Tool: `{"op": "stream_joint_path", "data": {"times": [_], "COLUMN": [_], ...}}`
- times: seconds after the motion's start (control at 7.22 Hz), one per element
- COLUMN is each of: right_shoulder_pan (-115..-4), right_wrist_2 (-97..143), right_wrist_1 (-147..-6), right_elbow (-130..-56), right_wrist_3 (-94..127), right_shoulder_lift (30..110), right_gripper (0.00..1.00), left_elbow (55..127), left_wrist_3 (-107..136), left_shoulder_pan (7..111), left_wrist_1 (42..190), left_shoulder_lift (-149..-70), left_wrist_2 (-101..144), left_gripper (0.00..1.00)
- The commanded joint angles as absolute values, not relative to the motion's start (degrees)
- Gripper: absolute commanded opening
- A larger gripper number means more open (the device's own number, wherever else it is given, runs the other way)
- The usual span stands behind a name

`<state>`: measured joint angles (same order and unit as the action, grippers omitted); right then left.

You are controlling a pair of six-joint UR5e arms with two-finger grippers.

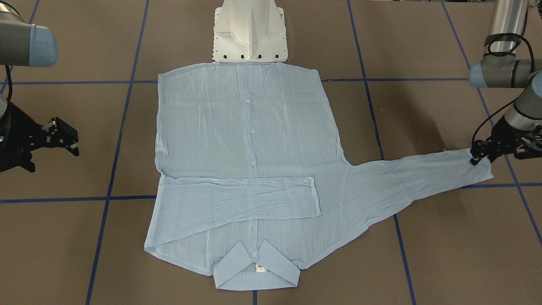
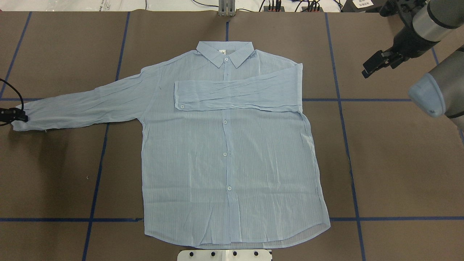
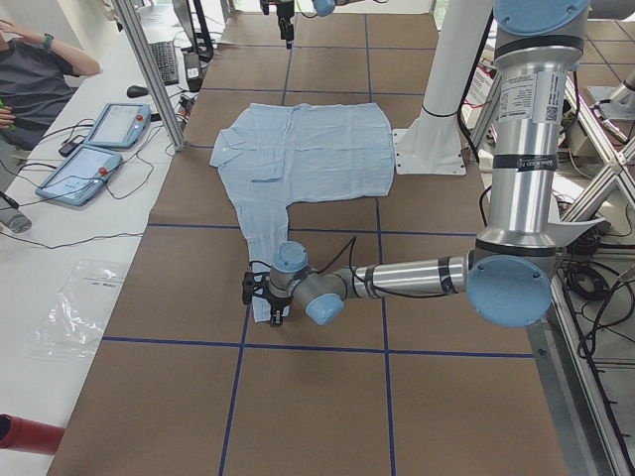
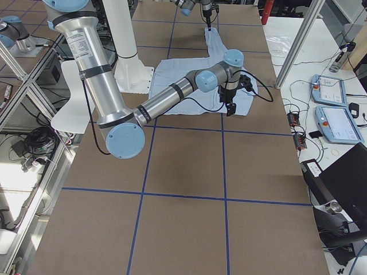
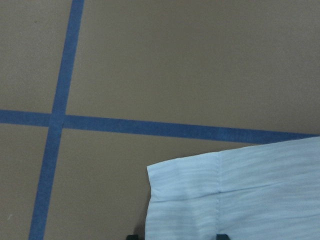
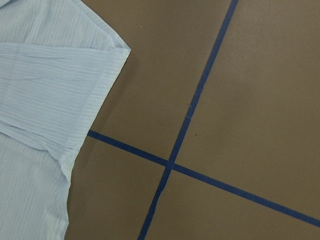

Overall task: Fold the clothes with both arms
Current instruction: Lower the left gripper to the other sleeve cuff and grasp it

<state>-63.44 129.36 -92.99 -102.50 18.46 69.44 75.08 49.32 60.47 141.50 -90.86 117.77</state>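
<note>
The light-blue striped shirt lies flat and buttoned on the brown table, collar away from the robot. One sleeve is folded across the chest. The other sleeve stretches out to the overhead view's left. My left gripper is low at that sleeve's cuff. In the left wrist view its fingertips stand apart on either side of the cuff, and it is closing. My right gripper hangs open and empty above bare table, off the shirt's folded-sleeve side.
The white robot base stands at the shirt's hem. Blue tape lines cross the brown table. Tablets and cables lie on a side bench where a person sits. Bare table surrounds the shirt.
</note>
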Motion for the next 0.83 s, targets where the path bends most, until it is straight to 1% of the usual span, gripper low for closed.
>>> {"op": "stream_joint_path", "data": {"times": [0.0, 0.14, 0.28, 0.42, 0.55, 0.69], "right_shoulder_pan": [-63.28, -63.11, -63.11, -63.11, -63.11, -63.11], "right_wrist_2": [129.11, 128.94, 128.94, 128.85, 128.85, 128.85], "right_wrist_1": [-92.99, -92.99, -92.99, -92.9, -92.9, -92.9], "right_elbow": [-102.22, -102.13, -102.13, -102.04, -101.87, -101.78], "right_wrist_3": [18.46, 18.37, 18.37, 18.37, 18.02, 18.02], "right_shoulder_lift": [69.52, 69.52, 69.7, 69.78, 69.87, 69.96], "right_gripper": [1.0, 1.0, 1.0, 1.0, 1.0, 1.0], "left_elbow": [75.5, 75.76, 76.2, 76.9, 78.04, 79.18], "left_wrist_3": [49.31, 49.31, 49.31, 49.31, 49.39, 49.39], "left_shoulder_pan": [60.56, 60.64, 60.73, 60.82, 60.99, 61.08], "left_wrist_1": [141.33, 141.24, 140.98, 140.89, 140.71, 139.84], "left_shoulder_lift": [-91.14, -91.32, -91.41, -91.49, -91.41, -91.49], "left_wrist_2": [117.77, 117.77, 117.77, 117.86, 118.21, 118.3], "left_gripper": [0.45, 0.37, 0.23, 0.07, 0.0, 0.0]}}
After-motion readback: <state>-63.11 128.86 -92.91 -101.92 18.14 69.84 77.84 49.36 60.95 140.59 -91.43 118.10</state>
